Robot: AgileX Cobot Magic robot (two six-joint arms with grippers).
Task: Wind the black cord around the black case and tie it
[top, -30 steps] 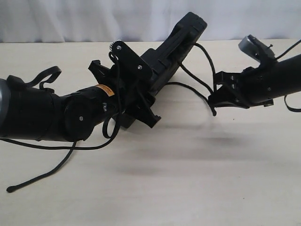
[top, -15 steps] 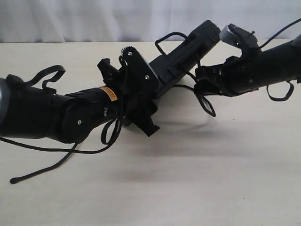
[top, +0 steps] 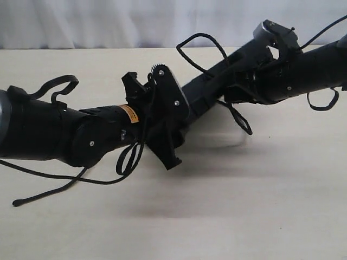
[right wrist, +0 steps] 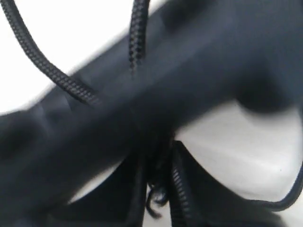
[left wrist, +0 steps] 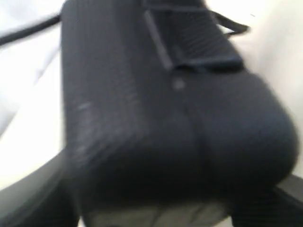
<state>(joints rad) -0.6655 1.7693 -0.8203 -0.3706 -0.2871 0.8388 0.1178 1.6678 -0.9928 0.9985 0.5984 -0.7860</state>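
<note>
Two claws: left claw (top: pixel 157 122) clamps the black case (top: pixel 209 86); right claw (top: pixel 237 92) pinches the black cord (right wrist: pixel 61 79)

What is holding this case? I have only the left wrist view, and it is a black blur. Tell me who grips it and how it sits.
Observer: The left gripper clamps the black case at its lower end. The case tilts up off the table toward the right gripper.
Operator: Now report the cord.
Observer: The black cord is not yet tight. In the exterior view, one slack loop arches above the case, near the right gripper's end.
</note>
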